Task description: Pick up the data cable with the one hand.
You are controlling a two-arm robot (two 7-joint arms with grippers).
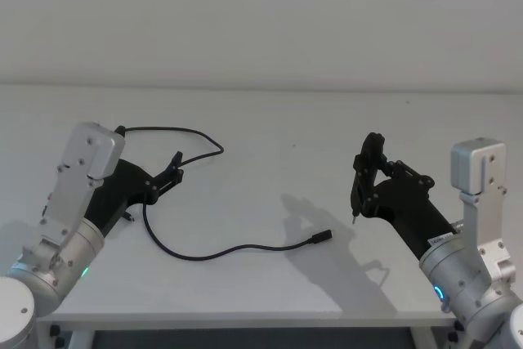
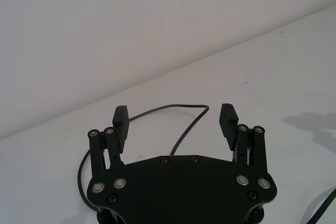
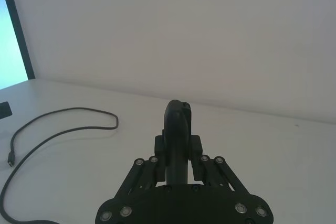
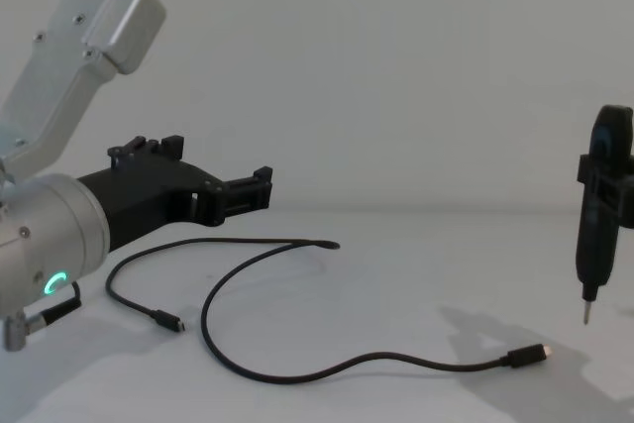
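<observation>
The data cable (image 1: pixel 261 245) is a long thin black line snaking across the white table, with one plug (image 1: pixel 320 238) near the table's middle. My left gripper (image 1: pixel 173 169) hovers low over the cable's left loop, open, with nothing between its fingers. The left wrist view has the cable (image 2: pixel 178 106) curving on the table just beyond the spread fingers (image 2: pixel 121 121). The chest view sees the left gripper (image 4: pixel 256 190) above the cable (image 4: pixel 396 357). My right gripper (image 1: pixel 368 171) is raised at the right, shut on a slim black tool (image 3: pixel 176 124) with a thin metal tip (image 4: pixel 586 312).
The white table (image 1: pixel 270 145) meets a plain white wall behind. The cable's other plug (image 4: pixel 170 323) lies near the left gripper. A dark-framed bright panel (image 3: pixel 10 35) stands at the table's far left side.
</observation>
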